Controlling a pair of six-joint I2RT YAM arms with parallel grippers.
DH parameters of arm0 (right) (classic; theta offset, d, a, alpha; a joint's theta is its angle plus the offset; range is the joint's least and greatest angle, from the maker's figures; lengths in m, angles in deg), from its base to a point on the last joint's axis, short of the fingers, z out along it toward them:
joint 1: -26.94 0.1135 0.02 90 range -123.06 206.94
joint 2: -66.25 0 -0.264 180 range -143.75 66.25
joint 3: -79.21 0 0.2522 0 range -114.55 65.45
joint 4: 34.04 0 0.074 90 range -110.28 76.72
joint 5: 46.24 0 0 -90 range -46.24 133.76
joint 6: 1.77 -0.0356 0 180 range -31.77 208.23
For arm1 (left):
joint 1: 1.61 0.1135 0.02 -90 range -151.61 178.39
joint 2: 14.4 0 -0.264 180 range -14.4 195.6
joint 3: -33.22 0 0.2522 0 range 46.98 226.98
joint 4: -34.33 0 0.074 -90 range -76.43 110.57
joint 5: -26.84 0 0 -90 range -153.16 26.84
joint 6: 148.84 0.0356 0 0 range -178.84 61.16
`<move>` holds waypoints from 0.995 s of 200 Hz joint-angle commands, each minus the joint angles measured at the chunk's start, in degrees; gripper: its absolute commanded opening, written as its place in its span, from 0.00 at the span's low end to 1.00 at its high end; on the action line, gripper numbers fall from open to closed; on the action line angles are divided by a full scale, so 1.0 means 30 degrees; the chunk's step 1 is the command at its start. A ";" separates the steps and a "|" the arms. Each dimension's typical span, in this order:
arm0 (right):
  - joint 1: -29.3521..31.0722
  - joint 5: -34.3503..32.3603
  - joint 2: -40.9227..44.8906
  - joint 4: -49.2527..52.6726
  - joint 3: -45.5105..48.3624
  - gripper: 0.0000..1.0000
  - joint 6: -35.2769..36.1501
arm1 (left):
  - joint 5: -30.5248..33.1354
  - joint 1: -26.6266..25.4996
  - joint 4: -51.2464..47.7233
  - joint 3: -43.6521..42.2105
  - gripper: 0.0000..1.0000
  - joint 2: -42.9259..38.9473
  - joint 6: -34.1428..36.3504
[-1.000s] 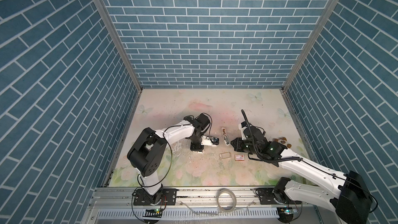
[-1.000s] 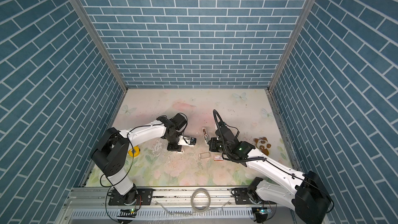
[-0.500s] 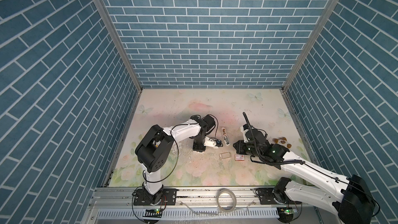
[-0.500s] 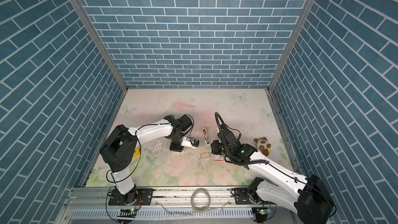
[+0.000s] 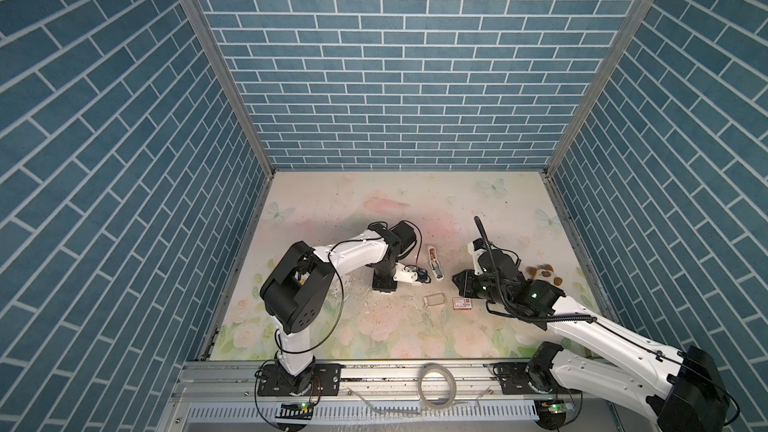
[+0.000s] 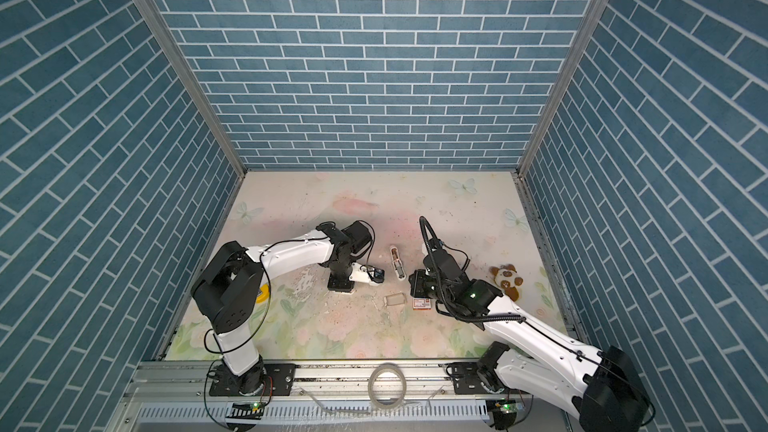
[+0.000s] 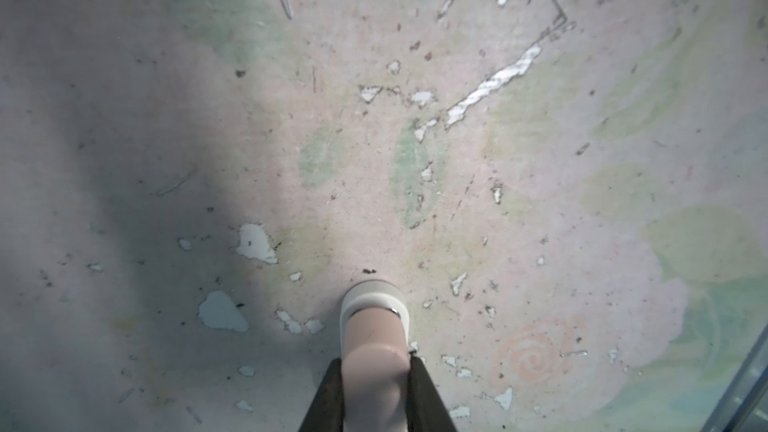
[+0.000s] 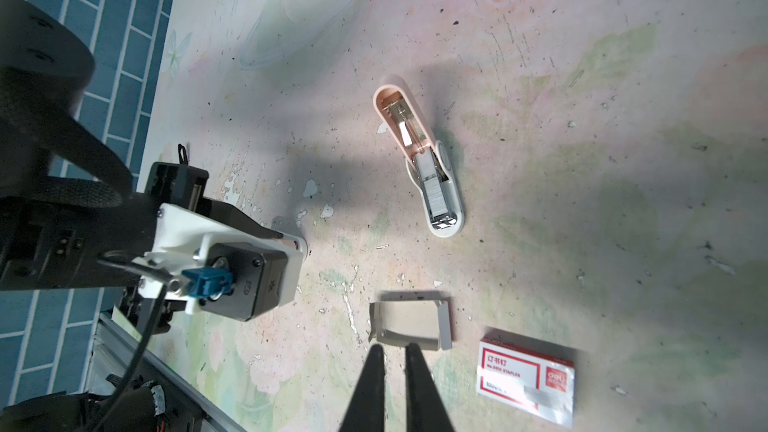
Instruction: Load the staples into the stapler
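Staples (image 8: 436,197) show only in the right wrist view, a silvery block seated in the channel of the opened stapler (image 8: 415,147), which in both top views is just a pale sliver a little right of centre in the lower half of the frame. The left wrist view shows what the top views hide: the left gripper (image 7: 374,363) clamped on a pink piece (image 7: 374,326) whose white tip is down against the table (image 7: 166,76). The right gripper (image 8: 393,349) holds nothing, its jaws almost together with a slit between, near a grey tray (image 8: 409,338) and the red-and-white box (image 8: 525,380).
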 commanded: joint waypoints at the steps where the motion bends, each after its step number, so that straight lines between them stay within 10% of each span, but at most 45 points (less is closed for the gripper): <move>1: -0.0119 -0.0462 0.0155 0.0507 0.0321 0.13 0.0332 | 0.1163 0.0230 0.0326 0.0139 0.05 -0.0411 -0.0267; 199: -0.0147 -0.0579 0.0155 0.0466 0.0526 0.17 0.0244 | 0.1370 0.0289 0.1203 -0.1329 0.32 -0.1568 -0.0390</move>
